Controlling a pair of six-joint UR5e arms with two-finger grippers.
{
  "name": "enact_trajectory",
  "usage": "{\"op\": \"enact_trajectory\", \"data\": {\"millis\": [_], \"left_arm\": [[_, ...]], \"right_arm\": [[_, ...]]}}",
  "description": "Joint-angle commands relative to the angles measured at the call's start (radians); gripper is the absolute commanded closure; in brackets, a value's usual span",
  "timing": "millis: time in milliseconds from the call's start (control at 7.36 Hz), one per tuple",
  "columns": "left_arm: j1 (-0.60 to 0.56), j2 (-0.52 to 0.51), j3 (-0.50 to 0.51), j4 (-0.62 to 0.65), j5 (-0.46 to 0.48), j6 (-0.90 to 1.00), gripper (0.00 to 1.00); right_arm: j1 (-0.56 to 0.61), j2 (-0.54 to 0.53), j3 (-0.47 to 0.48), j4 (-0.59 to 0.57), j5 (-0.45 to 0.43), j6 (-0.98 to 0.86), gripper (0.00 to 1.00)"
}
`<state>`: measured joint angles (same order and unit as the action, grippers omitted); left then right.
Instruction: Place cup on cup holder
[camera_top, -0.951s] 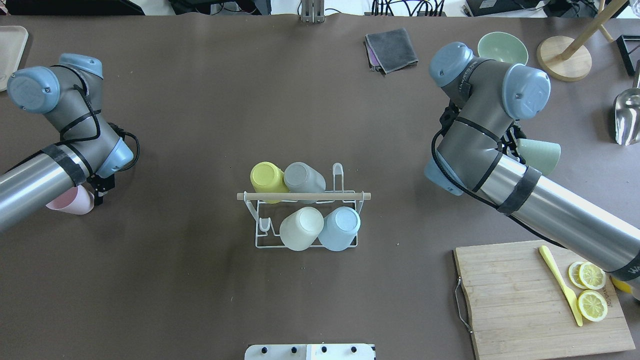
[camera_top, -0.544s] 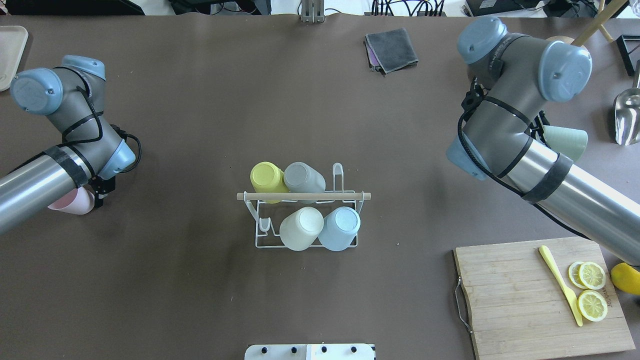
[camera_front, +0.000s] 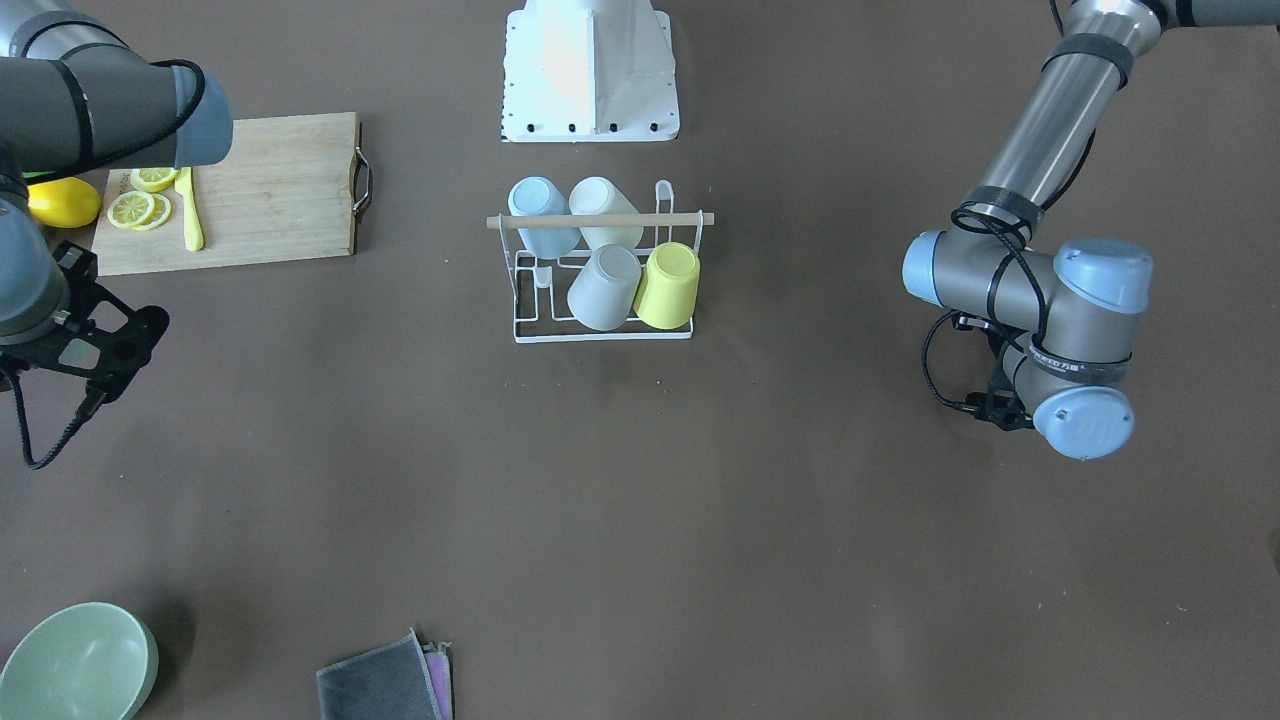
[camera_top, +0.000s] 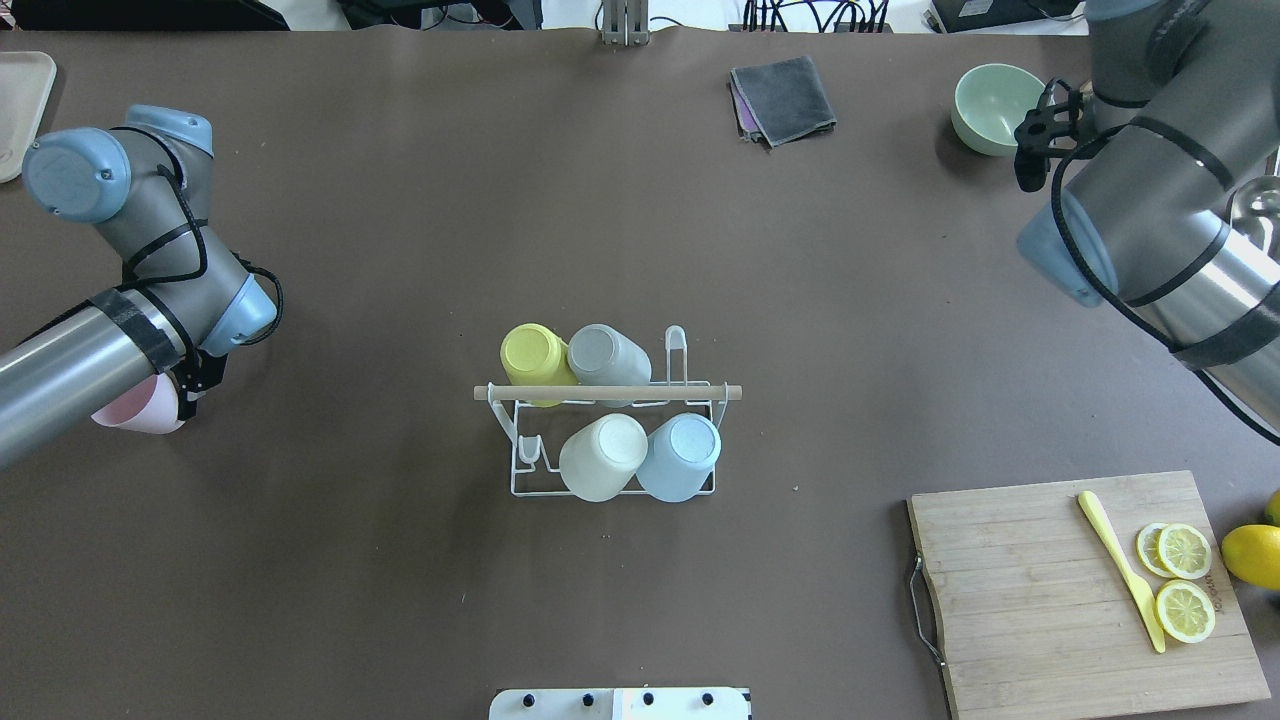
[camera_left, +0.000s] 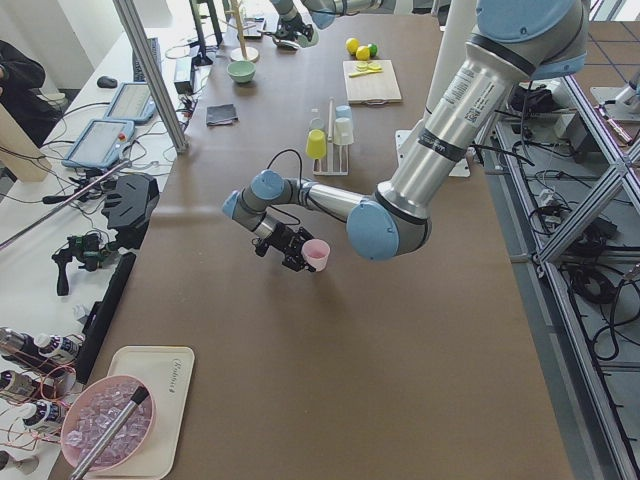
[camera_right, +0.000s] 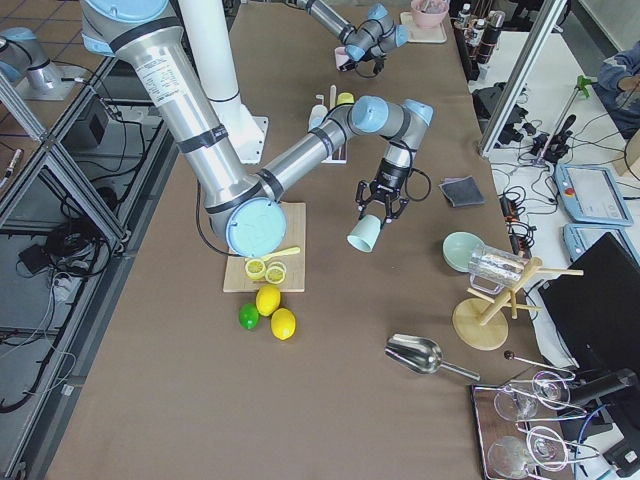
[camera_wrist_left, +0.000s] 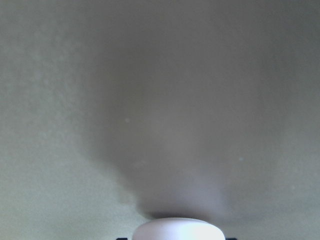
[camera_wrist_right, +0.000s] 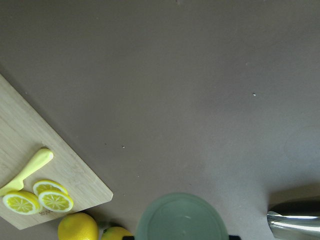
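Our left gripper (camera_top: 188, 392) squeezes a pink cup (camera_top: 135, 408) tight, well apart from the cup holder (camera_top: 700, 392). Our right gripper (camera_right: 379, 205) has its fingers tight on a green cup (camera_right: 364, 234), far off on the other side. The cup holder stands in the middle of the table (camera_top: 400, 250); a yellow cup (camera_top: 535, 358), grey cup (camera_top: 605, 355), cream cup (camera_top: 603, 457) and blue cup (camera_top: 680, 457) sit on it.

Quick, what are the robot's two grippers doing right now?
Left gripper: closed, holding a small pink cup.
Right gripper: closed, holding a pale green cup.
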<state>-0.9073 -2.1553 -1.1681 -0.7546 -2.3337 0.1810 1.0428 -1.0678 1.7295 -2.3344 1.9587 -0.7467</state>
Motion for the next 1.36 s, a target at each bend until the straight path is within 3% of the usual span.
{"op": "enact_trajectory", "data": {"millis": [0,136,408,680,1223], "left_arm": [[-0.008,0.002,-0.063,0.060,0.002,0.000,1.00],[-0.028,0.000,-0.096,0.061,0.007,0.000,1.00],[-0.087,0.000,-0.195,0.052,0.109,0.002,1.00],[-0.146,0.009,-0.251,-0.015,0.125,0.000,1.00],[-0.215,0.037,-0.346,-0.283,0.129,-0.008,1.00]], "right_arm": [[0.029,-0.004,0.062,0.000,0.063,0.010,1.00],[0.010,-0.011,0.070,0.000,0.066,0.007,1.00],[-0.016,-0.011,0.071,0.000,0.100,-0.044,1.00],[-0.067,-0.004,0.058,-0.005,0.095,-0.103,1.00],[-0.076,0.061,0.055,-0.055,0.091,-0.132,1.00]]}}
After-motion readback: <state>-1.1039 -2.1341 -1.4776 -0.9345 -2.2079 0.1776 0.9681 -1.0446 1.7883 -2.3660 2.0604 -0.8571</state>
